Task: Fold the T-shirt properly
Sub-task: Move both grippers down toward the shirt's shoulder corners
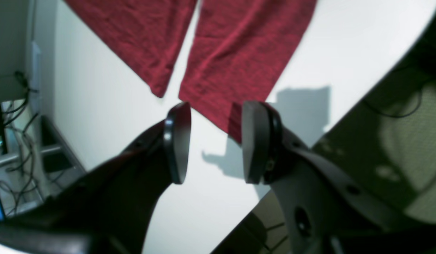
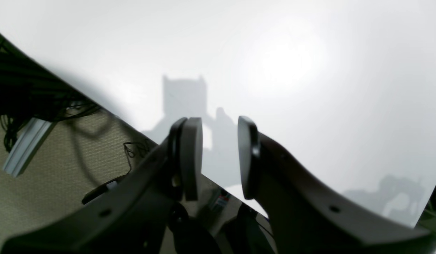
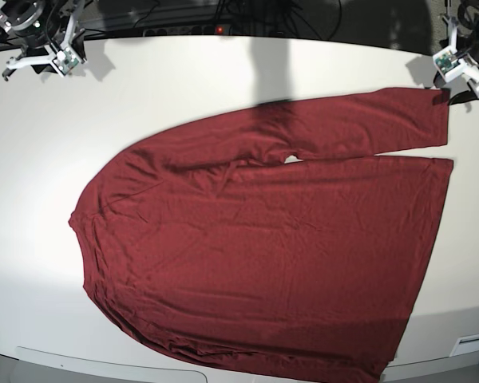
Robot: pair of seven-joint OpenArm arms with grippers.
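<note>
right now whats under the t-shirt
The T-shirt lies spread flat on the white table, which shows bare behind it and to its sides. Whatever sits beneath the cloth is covered; no bulge suggests anything there.

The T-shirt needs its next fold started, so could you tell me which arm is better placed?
Left, probably: its hand hangs open right at the T-shirt sleeve cuff, while the right hand faces only bare table.

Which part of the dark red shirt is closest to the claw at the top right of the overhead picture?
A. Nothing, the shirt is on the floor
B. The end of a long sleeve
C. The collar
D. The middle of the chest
B: in the base view the sleeve end of the T-shirt lies just beside the left gripper, whose open jaws hover over the white table.
</note>
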